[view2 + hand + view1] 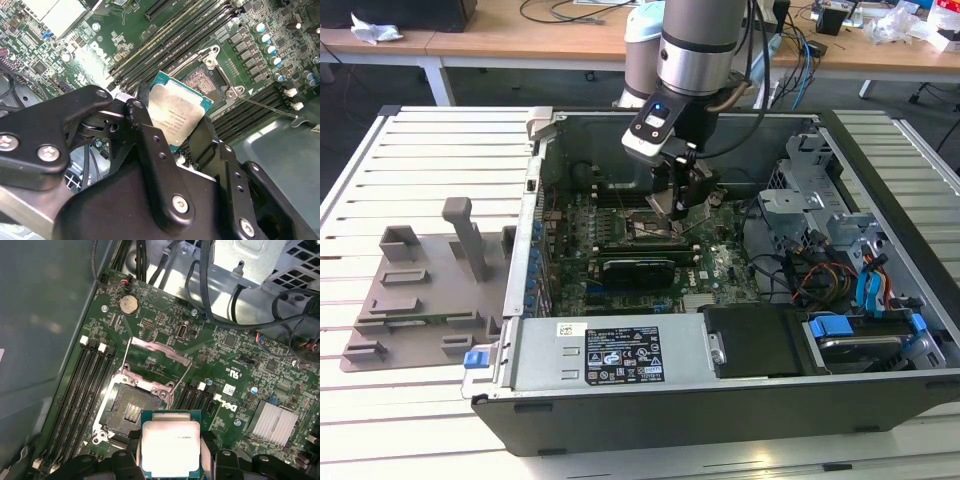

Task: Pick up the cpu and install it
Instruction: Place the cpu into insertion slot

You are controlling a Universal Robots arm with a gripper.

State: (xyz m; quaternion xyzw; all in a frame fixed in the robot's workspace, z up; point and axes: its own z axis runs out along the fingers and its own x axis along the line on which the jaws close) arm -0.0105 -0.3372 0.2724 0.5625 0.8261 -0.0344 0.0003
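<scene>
The cpu (175,111), a flat square chip with a silvery top and a green rim, is pinched by its edges in my gripper (172,127), which is shut on it. In the first wrist view the cpu (171,446) hangs just beside and above the open socket (130,410), tilted slightly and not seated in it. The socket's metal load frame (157,352) is swung up. In the exterior view my gripper (682,208) reaches down into the open computer case over the motherboard's socket area (650,228).
Memory slots (82,390) flank the socket. A black graphics card (638,268) lies in front of it, with a power supply (610,355) and drive cage (820,210) with cables nearby. A grey plastic tray (420,290) sits outside the case at the exterior view's left.
</scene>
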